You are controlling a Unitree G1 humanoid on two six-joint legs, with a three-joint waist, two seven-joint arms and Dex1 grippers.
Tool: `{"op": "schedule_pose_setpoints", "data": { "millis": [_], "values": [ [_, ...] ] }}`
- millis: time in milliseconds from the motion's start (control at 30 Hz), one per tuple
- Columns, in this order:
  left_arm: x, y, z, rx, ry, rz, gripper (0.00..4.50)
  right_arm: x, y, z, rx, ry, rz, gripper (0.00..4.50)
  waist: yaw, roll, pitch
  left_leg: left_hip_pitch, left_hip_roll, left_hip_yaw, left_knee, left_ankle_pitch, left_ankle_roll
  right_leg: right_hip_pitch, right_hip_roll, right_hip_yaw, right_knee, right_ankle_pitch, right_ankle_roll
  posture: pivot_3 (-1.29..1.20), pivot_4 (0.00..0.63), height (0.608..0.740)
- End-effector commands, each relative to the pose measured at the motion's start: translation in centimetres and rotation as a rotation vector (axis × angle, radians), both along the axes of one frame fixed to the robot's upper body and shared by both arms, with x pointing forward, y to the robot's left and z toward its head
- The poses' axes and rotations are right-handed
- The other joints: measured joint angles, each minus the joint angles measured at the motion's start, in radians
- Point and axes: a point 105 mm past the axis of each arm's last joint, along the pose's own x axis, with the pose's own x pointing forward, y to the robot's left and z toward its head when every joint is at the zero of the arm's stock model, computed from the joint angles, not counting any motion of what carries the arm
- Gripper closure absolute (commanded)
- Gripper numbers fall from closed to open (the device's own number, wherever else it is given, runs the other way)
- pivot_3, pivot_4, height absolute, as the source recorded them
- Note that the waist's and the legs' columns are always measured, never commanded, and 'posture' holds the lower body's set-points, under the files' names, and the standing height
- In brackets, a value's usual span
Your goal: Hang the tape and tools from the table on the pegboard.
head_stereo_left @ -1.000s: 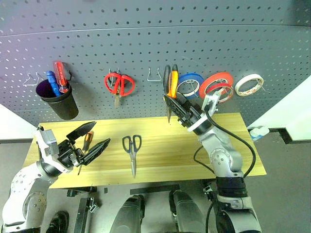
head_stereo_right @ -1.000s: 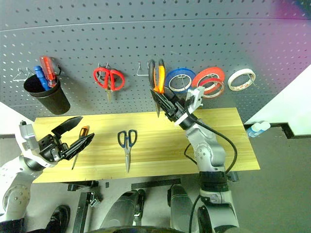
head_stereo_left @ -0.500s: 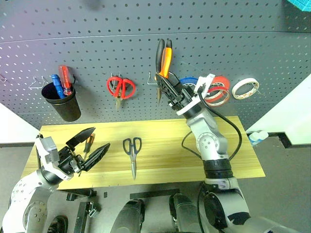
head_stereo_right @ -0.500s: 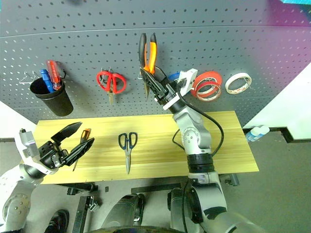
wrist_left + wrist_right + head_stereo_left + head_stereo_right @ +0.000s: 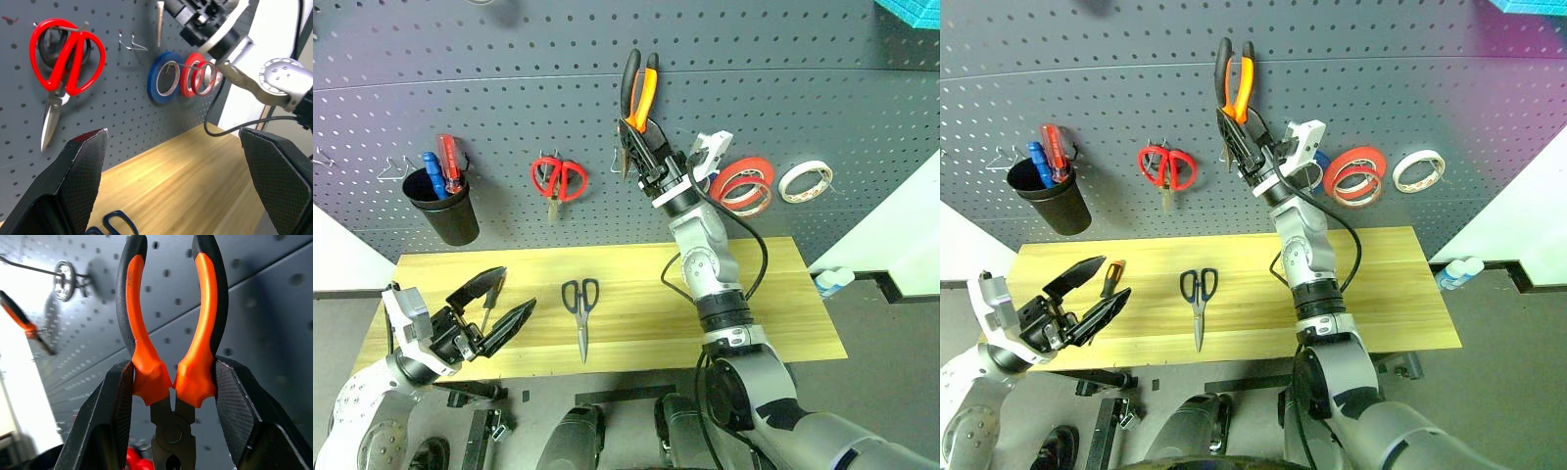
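In the head views, the right gripper [image 5: 641, 147] pinches the orange-handled pliers [image 5: 639, 90], handles up, against the pegboard [image 5: 803, 78] just above the empty wire hook [image 5: 620, 160]; this looks like the hanging step, and next the handles likely need lowering onto that hook. Dark-handled scissors [image 5: 579, 305] and the orange-and-black screwdriver [image 5: 488, 299] lie on the table [image 5: 783, 294] below the hook. The left gripper [image 5: 489, 308] hovers spread beside the screwdriver.

In the left wrist view, its fingers [image 5: 78, 171] stand wide apart, empty.

In the right wrist view, both pads clamp the pliers near the pivot.

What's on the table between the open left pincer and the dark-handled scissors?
The orange-and-black screwdriver lies close by the left pincer; from there to the scissors the table is bare wood, as the left eye view shows.
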Motion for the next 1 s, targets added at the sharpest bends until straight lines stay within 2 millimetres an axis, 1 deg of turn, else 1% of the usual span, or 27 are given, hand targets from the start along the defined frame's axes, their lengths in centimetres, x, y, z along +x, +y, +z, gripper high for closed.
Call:
{"op": "schedule_pose_setpoints", "data": {
  "millis": [33,133,300,433,667,800,900,1000],
  "values": [
    [-0.5,0.0,1.0,0.010,-0.045,0.001,0.00,-0.2,0.8,2.6,0.028,-0.096,-0.028,2.43,-0.002,0.000,0.000,0.000,0.000,0.000,0.000,0.000,0.000,0.000,0.000,0.000,0.000,0.000,0.000,0.09,0.114,0.740],
    [-0.6,0.0,1.0,0.007,-0.040,-0.002,0.00,0.1,0.9,3.0,0.035,-0.114,-0.060,2.43,-0.002,0.000,0.000,0.001,0.000,0.000,0.000,0.000,0.000,0.000,0.000,0.001,0.002,0.000,0.000,0.09,0.125,0.740],
    [-1.0,-0.4,1.2,0.008,-0.027,-0.006,0.00,-0.1,1.4,3.4,0.043,-0.146,-0.094,2.43,-0.001,0.000,0.000,0.001,0.000,0.000,0.000,0.000,0.000,0.000,0.000,0.001,0.002,0.000,0.000,0.10,0.150,0.740],
    [-1.1,-0.6,1.5,0.006,-0.020,-0.003,0.00,0.0,1.3,3.9,0.060,-0.164,-0.136,2.43,0.000,0.001,0.001,0.003,0.000,0.000,0.000,0.000,0.000,0.001,0.000,0.001,0.002,0.000,0.000,0.10,0.164,0.740],
    [-1.1,-0.8,1.4,-0.001,-0.007,-0.007,0.00,0.2,2.2,4.2,0.041,-0.206,-0.221,2.43,-0.004,0.003,0.003,0.004,0.000,0.000,0.000,0.000,0.001,0.003,0.000,0.001,0.003,0.000,-0.001,0.11,0.178,0.740],
    [-1.2,-1.0,1.5,-0.001,-0.002,-0.007,0.00,0.4,2.3,4.5,0.042,-0.223,-0.270,2.43,-0.004,0.004,0.004,0.008,0.000,0.000,-0.001,0.000,0.001,0.006,0.000,0.001,0.002,0.000,-0.001,0.12,0.181,0.740],
    [-1.2,-1.2,1.9,-0.001,-0.002,-0.004,0.00,0.6,2.6,3.9,0.045,-0.199,-0.281,2.43,-0.003,0.004,0.005,0.014,0.000,0.000,-0.002,0.000,0.001,0.011,0.000,0.001,0.001,-0.002,-0.002,0.13,0.188,0.740],
    [-1.4,-1.6,2.2,-0.003,0.002,-0.002,0.00,0.7,3.1,3.2,0.016,-0.193,-0.287,2.43,-0.002,0.004,0.005,0.015,0.000,-0.001,-0.002,0.000,0.001,0.013,0.000,0.001,0.002,-0.002,-0.003,0.14,0.193,0.740]
  ]
}}
